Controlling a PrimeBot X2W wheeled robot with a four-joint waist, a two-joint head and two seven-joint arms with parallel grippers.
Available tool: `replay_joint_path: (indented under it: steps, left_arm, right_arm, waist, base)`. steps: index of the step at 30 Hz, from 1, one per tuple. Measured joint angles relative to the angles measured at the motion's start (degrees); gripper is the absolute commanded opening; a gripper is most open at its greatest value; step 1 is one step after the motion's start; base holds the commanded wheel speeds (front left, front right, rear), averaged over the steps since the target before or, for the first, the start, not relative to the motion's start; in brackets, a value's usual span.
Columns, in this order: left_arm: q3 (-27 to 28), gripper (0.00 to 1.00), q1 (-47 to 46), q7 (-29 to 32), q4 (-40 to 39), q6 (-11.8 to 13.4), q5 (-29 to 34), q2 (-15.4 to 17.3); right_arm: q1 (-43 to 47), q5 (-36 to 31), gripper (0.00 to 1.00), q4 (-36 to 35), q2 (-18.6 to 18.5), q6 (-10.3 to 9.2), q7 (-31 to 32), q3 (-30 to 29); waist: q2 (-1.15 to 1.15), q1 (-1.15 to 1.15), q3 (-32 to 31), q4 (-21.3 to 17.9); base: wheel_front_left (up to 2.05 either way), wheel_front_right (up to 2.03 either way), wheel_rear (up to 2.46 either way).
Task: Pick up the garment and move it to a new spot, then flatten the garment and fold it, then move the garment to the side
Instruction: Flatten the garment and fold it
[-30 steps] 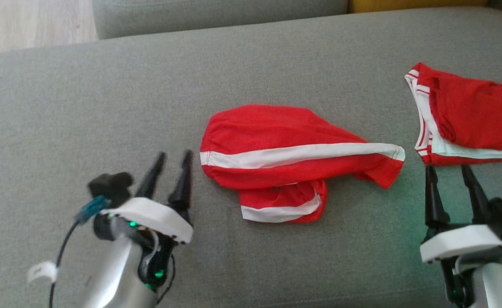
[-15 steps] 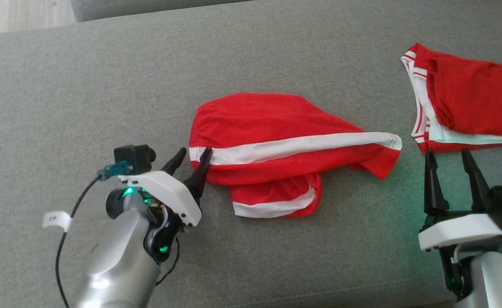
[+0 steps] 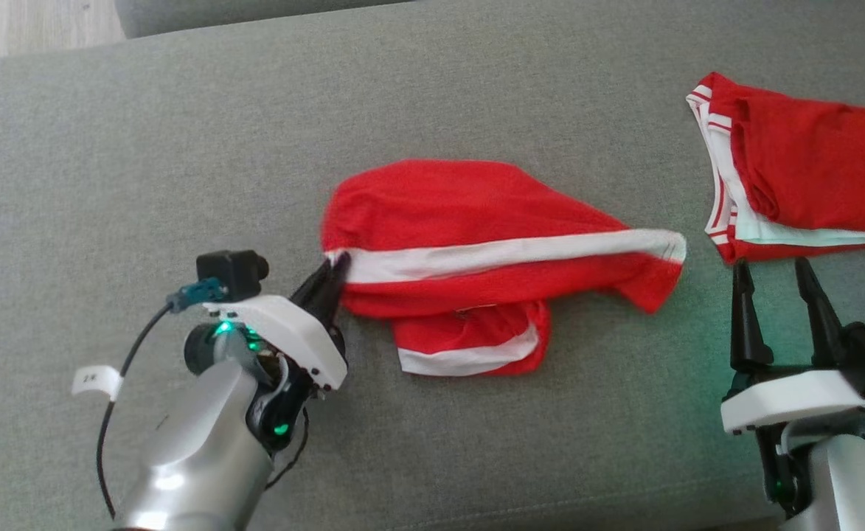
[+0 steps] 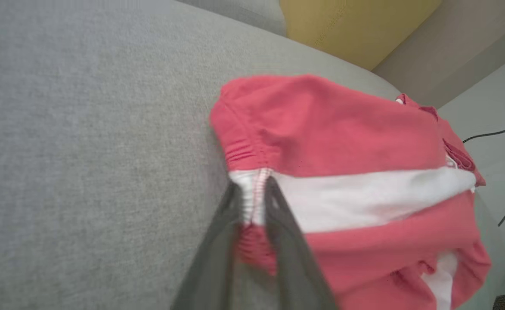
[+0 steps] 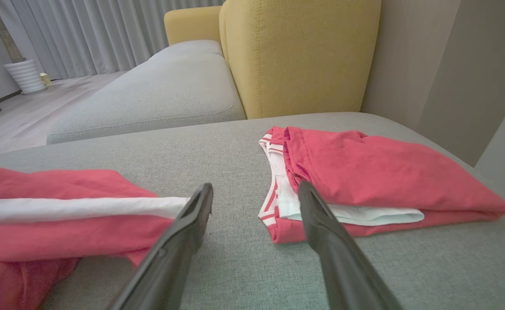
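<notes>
Soft even daylight; green tint on sofa; left hand blurred, out of focus.

garment: hem hidden between blurred left fingers. folded garment: cut by right edge. tag: writing too small, perhaps "2k".

A grey sofa seat was spread across the near ground. Beyond it a second grey seat was set against a yellow backrest. At far left, pale wooden floor was bordered by light curtains, beside which a white ribbed pot was placed. A beige wall was seen at right.
</notes>
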Motion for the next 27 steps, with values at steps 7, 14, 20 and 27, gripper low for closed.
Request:
replay_joint_path:
  steps: [7, 14, 20, 27]
  left_arm:
    - [-1.66, 0.0, -0.6, -2.59, -0.03, 0.0, -1.18, 1.03]
    - [-3.49, 0.0, -0.6, -3.63, -0.12, 0.0, -1.68, 1.26]
    - [-4.27, 0.0, -0.6, -3.99, 0.12, 0.0, -2.11, 1.34]
    - [-5.09, 0.0, -0.64, -4.49, 0.6, 0.0, -2.52, 1.44]
  right_arm:
    - [-0.69, 1.05, 1.0, 1.36, -0.1, 0.0, 0.97, 3.15]
    - [-2.55, 5.16, 1.0, 4.14, -1.41, 0.0, 4.52, 6.86]
    - [-3.1, 11.25, 1.0, 6.54, -1.68, 0.0, 6.77, 7.59]
    - [-5.21, 21.45, 1.0, 8.26, -1.97, 0.0, 9.65, 10.45]
  waist:
    - [0.0, 0.0, -0.33, 0.86]
    - [0.0, 0.0, -0.68, 1.93]
    - [0.0, 0.0, -0.8, 2.16]
    - [0.0, 0.0, -0.97, 2.18]
  base:
    - [0.0, 0.0, 0.0]
    - [0.0, 0.0, 0.0]
    - [0.0, 0.0, 0.0]
    - [0.0, 0.0, 0.0]
